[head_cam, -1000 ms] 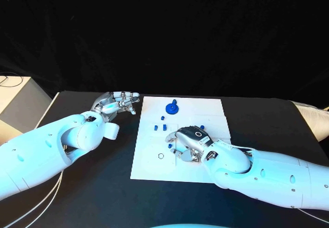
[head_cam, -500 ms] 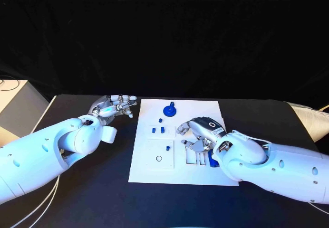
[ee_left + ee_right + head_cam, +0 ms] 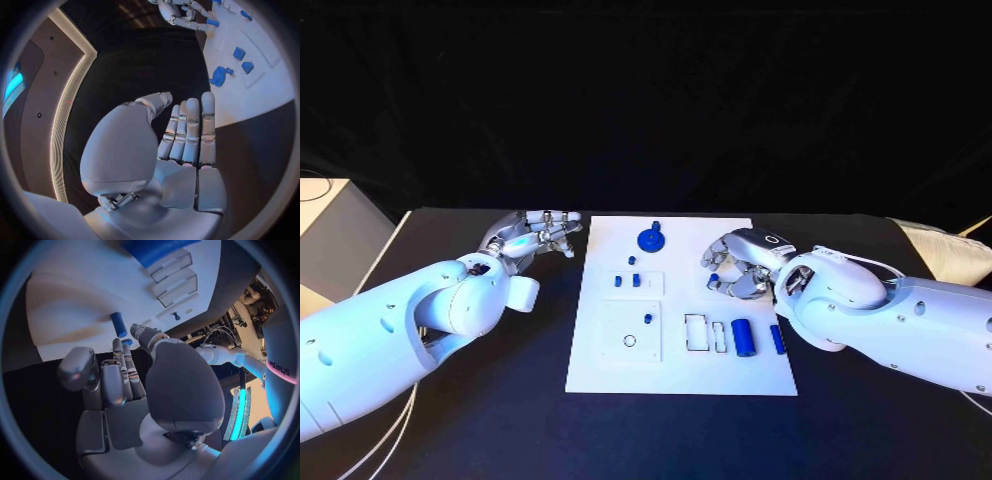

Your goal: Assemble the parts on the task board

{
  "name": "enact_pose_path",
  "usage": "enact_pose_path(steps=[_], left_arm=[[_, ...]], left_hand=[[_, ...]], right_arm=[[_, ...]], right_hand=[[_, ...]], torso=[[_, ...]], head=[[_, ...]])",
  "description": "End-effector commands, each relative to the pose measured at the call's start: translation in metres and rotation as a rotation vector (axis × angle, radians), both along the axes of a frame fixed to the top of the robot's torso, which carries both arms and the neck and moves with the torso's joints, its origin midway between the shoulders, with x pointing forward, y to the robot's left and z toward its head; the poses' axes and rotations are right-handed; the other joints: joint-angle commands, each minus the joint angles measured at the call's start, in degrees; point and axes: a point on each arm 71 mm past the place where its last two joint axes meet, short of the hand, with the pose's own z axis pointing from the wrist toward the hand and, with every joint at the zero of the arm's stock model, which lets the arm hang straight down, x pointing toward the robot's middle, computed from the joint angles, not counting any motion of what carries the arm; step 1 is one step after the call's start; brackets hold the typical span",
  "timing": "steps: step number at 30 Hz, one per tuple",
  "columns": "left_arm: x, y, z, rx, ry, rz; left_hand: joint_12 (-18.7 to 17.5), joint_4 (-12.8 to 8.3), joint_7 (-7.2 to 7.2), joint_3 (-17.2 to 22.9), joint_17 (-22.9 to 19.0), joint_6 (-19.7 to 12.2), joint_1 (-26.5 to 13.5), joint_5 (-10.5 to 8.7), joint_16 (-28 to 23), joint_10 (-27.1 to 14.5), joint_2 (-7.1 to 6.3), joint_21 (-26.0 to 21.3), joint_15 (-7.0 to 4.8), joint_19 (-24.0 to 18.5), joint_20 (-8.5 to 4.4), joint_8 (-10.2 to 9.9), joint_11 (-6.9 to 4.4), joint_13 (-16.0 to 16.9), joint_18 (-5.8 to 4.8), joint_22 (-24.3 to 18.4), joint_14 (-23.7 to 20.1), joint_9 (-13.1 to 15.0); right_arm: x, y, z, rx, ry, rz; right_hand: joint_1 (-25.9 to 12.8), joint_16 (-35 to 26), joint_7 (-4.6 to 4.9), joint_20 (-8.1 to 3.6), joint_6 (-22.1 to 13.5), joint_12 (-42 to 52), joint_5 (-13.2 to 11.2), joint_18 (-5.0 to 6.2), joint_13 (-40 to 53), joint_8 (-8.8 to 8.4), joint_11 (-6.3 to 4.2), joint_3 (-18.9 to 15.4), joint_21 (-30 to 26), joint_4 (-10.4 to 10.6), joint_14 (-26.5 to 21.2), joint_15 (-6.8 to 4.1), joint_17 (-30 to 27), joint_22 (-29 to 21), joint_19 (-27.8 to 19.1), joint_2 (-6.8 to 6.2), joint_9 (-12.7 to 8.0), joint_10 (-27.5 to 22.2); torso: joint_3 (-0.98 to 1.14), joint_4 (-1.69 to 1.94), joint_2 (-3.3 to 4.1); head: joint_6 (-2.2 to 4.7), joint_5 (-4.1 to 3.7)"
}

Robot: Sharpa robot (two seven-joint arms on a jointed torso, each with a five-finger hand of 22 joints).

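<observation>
The white task board lies in the middle of the black table, in the lower centre of the head view. Near its upper edge sits a round blue knob part. Below that, left of centre, stand a few small blue pegs, and lower still a small dark ring lies on the board's lower left panel. To the right of the ring are upright slots; just right of them a blue cylinder lies along its length, with a thinner blue pin beside it at the board's right edge.

The right hand comes in from the right of the frame and hangs over the upper right part of the board, above the cylinder and pin. Its fingers are curled in, and a small blue piece shows at the fingertips; in the right wrist view a short blue piece likewise sits just past the fingertips of the same hand, but whether it is pinched or only lying on the board behind them cannot be told.

The left hand is at the upper left, off the board and just beside its upper left corner, over the bare table. In the left wrist view this hand is flat with fingers straight and side by side, holding nothing, the board's edge ahead of it
</observation>
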Motion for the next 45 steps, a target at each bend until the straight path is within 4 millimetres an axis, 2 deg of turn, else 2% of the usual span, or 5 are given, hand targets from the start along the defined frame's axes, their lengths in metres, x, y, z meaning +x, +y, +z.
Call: enact_pose_path(steps=[1, 29, 35, 40, 45], left_arm=[[-0.001, -0.001, 0.001, -0.003, -0.010, -0.011], [-0.001, 0.000, -0.001, 0.001, -0.004, -0.006], [-0.001, 0.001, -0.001, 0.003, -0.002, -0.005], [-0.001, 0.001, -0.001, 0.003, 0.000, -0.006], [-0.001, 0.001, -0.001, 0.003, 0.001, -0.007]], left_hand=[[0.19, -0.02, 0.31, -0.26, -0.09, 0.08, 0.30, 0.00, -0.28, -0.34, 0.44, -0.18, -0.05, 0.38, 0.00, -0.08, 0.06, -0.06, 0.90, -0.08, 0.34, -0.06], [0.24, 0.18, 0.31, -0.32, -0.13, 0.09, 0.23, 0.01, -0.30, -0.37, 0.53, -0.30, -0.05, 0.46, 0.00, -0.07, 0.05, -0.07, 0.90, -0.18, 0.38, -0.09], [0.24, 0.18, 0.31, -0.32, -0.13, 0.09, 0.23, 0.01, -0.30, -0.37, 0.53, -0.30, -0.05, 0.46, 0.00, -0.07, 0.05, -0.07, 0.90, -0.18, 0.38, -0.09], [0.24, 0.18, 0.31, -0.32, -0.13, 0.09, 0.23, 0.01, -0.30, -0.37, 0.53, -0.30, -0.05, 0.46, 0.00, -0.07, 0.05, -0.07, 0.90, -0.18, 0.38, -0.09], [0.24, 0.18, 0.31, -0.32, -0.13, 0.09, 0.23, 0.01, -0.30, -0.37, 0.53, -0.30, -0.05, 0.46, 0.00, -0.07, 0.05, -0.07, 0.90, -0.18, 0.38, -0.09]], right_arm=[[0.001, 0.000, -0.005, -0.086, 0.034, 0.038], [0.003, 0.009, -0.005, -0.103, -0.014, 0.049], [0.002, 0.010, -0.004, -0.126, -0.048, 0.038], [0.000, 0.012, -0.003, -0.129, -0.059, 0.041], [-0.001, 0.014, -0.001, -0.116, -0.079, 0.045]], right_hand=[[0.34, 0.39, -0.33, -0.08, 0.00, -0.29, -0.28, -0.40, -0.03, -0.35, -0.02, -0.43, -0.10, 0.04, 1.79, -0.25, 0.08, 0.08, 0.40, -0.23, 0.06, -0.22], [2.13, 1.95, -1.22, -0.89, 6.34, 1.87, -0.62, -0.83, 1.47, 2.38, -1.34, 2.33, 2.08, 1.94, 1.96, -1.26, 0.94, 2.79, 1.26, 2.12, 1.71, 6.21], [4.68, 2.46, -2.23, -2.03, 9.26, 3.42, -4.74, -1.16, 3.81, 4.64, -2.83, 4.90, 3.80, 0.11, 2.04, -2.51, 1.27, 4.80, 1.71, 4.07, 3.40, 9.62], [6.61, 2.51, -1.71, -2.13, 8.72, 3.48, -4.11, -1.28, 5.08, 4.66, -2.51, 7.71, 4.16, -2.40, 1.97, -2.35, 1.16, 5.35, 1.66, 4.78, 3.92, 9.59], [6.16, 2.70, -1.52, -1.94, 8.60, 3.59, -8.30, -1.30, 6.66, 4.81, -2.39, 9.76, 4.38, -3.67, 1.95, -2.21, 1.22, 5.79, 1.53, 5.41, 4.55, 9.37]], torso=[[0.00, 0.02, 0.10], [-0.06, 0.01, 0.09], [-0.01, -0.02, 0.10], [-0.01, -0.01, 0.11], [-0.02, 0.00, 0.10]], head=[[0.07, -0.19], [-0.18, -0.33], [-0.30, -0.41], [-0.41, -0.40], [-0.34, -0.42]])
